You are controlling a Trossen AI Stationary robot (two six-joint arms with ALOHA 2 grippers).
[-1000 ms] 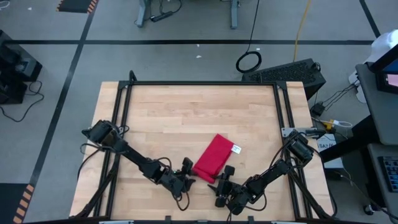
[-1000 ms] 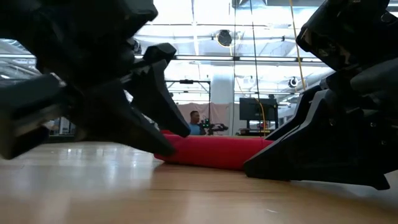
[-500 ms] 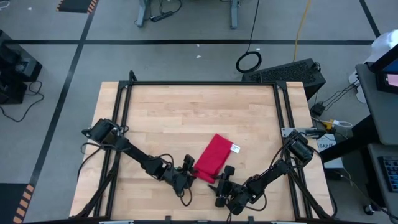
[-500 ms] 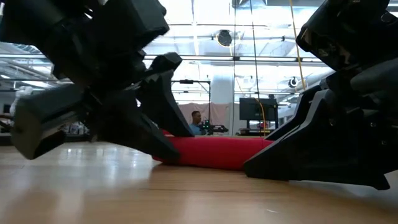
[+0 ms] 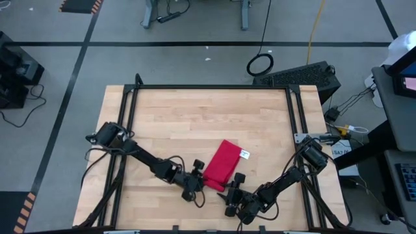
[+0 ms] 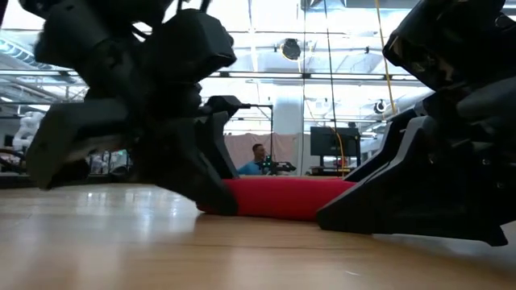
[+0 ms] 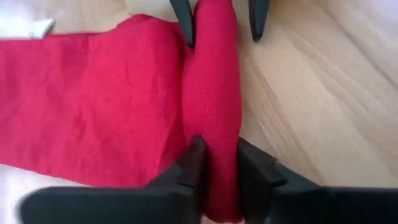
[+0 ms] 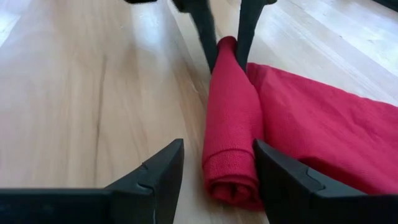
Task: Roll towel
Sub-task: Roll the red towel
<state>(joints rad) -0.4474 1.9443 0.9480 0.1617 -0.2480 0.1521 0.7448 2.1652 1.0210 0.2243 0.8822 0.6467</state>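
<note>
Left gripper narrow, pinched on the rolled end of the towel, lower centre of the high view. Right gripper wide, straddling the roll's other end, one finger against the cloth, nothing clamped. Flat part of the towel spread toward upper right, white tag at its far edge. Bare table across the upper half; near edge close under both grippers.

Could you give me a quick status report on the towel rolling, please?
Left end effector pinching one end of the towel's rolled edge. Right end effector open, straddling the other end. Nothing in the way.
</note>
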